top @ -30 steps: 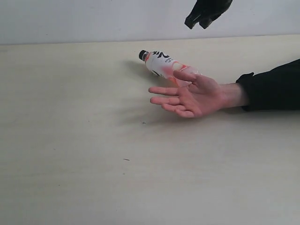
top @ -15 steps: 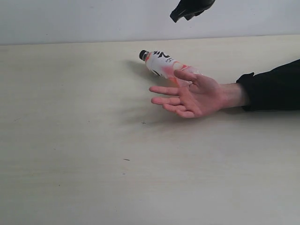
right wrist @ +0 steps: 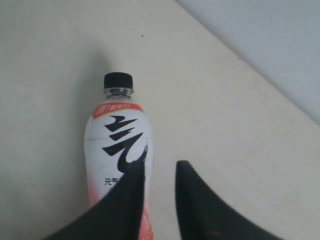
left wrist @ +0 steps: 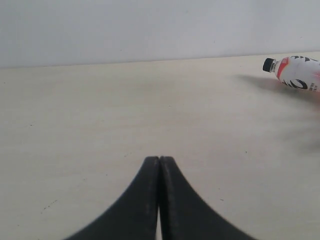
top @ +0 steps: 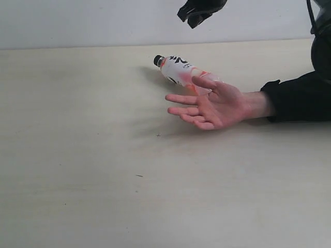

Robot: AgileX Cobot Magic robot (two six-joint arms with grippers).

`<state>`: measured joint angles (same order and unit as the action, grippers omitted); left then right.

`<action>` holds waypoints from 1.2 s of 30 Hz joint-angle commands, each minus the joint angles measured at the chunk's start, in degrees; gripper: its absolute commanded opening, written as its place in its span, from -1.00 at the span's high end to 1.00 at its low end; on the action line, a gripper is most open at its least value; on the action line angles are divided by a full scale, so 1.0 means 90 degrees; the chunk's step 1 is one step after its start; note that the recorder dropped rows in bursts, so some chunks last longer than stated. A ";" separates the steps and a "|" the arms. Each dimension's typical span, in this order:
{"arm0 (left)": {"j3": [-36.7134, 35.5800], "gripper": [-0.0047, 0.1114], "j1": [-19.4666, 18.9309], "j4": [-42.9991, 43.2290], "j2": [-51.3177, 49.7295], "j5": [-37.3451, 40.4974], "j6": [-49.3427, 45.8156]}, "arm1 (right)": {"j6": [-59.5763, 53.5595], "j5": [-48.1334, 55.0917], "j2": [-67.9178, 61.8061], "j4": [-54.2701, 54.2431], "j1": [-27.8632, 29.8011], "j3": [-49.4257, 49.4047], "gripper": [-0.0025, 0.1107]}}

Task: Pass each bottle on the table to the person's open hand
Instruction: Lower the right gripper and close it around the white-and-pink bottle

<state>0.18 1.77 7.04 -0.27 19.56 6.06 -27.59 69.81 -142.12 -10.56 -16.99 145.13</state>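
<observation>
**Operator:** Right jaws are open only a crack and have hold of nothing. I see a narrow gap between the two black tips in the right wrist view. Left jaws are pressed fully together, empty, high over bare table (top: pixel 77 155) and well apart from the action.

**Spotter:** Where is the bottle?

**Operator:** I can find just one bottle (top: pixel 181 70), the pink and white one. It lies on its side on the table, just behind the person's open hand (top: pixel 214 106). Its black cap (top: pixel 158 60) points away from the sleeve, and its bottom end is hidden behind the thumb. My right jaws hang high above it, near the top of the exterior view, so I judge this to be the approach for the pick.

**Spotter:** How do you want to take it?

**Operator:** First I widen the jaws, because that gap looks narrower than the bottle's body. Then I come straight down with one tip on each side of the label, near the big black lettering toward the cap end. That keeps me clear of the thumb.

**Spotter:** Any risk?

**Operator:** I see two. A round bottle on its side may roll if one tip touches first, so I centre over it before I close. The thin plastic will probably give, so I close gently. After that I lift it clear, carry it over the palm and lower it before letting go.
</observation>
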 commanded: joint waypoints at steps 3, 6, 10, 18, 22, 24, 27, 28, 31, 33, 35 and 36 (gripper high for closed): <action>-0.0020 0.88 0.0009 0.0021 0.0031 -0.0046 0.0023 | -0.0043 0.0017 -0.0232 0.0076 -0.0147 0.0017 -0.28; -0.0020 0.88 0.0009 0.0021 0.0031 -0.0046 0.0023 | 0.0096 0.0017 -0.0232 0.0185 -0.0266 0.0017 -0.40; -0.0020 0.88 0.0009 0.0021 0.0031 -0.0046 0.0023 | 0.0141 0.0017 -0.0219 0.1106 -0.0540 -0.0196 -0.43; -0.0020 0.88 0.0009 0.0021 0.0031 -0.0046 0.0023 | -0.0162 0.0017 -0.0207 0.1430 -0.0738 -0.0978 -0.43; -0.0020 0.88 0.0009 0.0021 0.0031 -0.0046 0.0023 | -0.0222 0.0017 -0.0207 0.1434 -0.0738 -0.0991 -0.43; -0.0020 0.88 0.0009 0.0021 0.0031 -0.0046 0.0023 | -0.0271 0.0017 -0.0221 0.1416 -0.0738 -0.0991 -0.43; -0.0020 0.88 0.0009 0.0021 0.0031 -0.0046 0.0023 | -0.0301 0.0017 -0.0287 0.1324 -0.0738 -0.0991 -0.43; -0.0020 0.88 0.0009 0.0021 0.0031 -0.0046 0.0023 | -0.0304 0.0017 -0.0310 0.1312 -0.0738 -0.0991 -0.43; -0.0020 0.88 0.0009 0.0021 0.0031 -0.0046 0.0023 | -0.0315 0.0017 -0.0423 0.1312 -0.0738 -0.0991 -0.43; -0.0020 0.88 0.0009 0.0021 0.0031 -0.0046 0.0023 | -0.0315 0.0017 -0.0466 0.1312 -0.0738 -0.0991 -0.43; -0.0020 0.88 0.0009 0.0021 0.0031 -0.0046 0.0023 | -0.0328 0.0017 -0.0511 0.1312 -0.0738 -0.0991 -0.43; -0.0020 0.88 0.0009 0.0021 0.0031 -0.0046 0.0023 | -0.0328 0.0017 -0.0511 0.1312 -0.0738 -0.0991 -0.43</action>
<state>0.18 1.77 7.04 -0.27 19.56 6.06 -29.86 70.27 -146.53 1.44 -23.61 136.27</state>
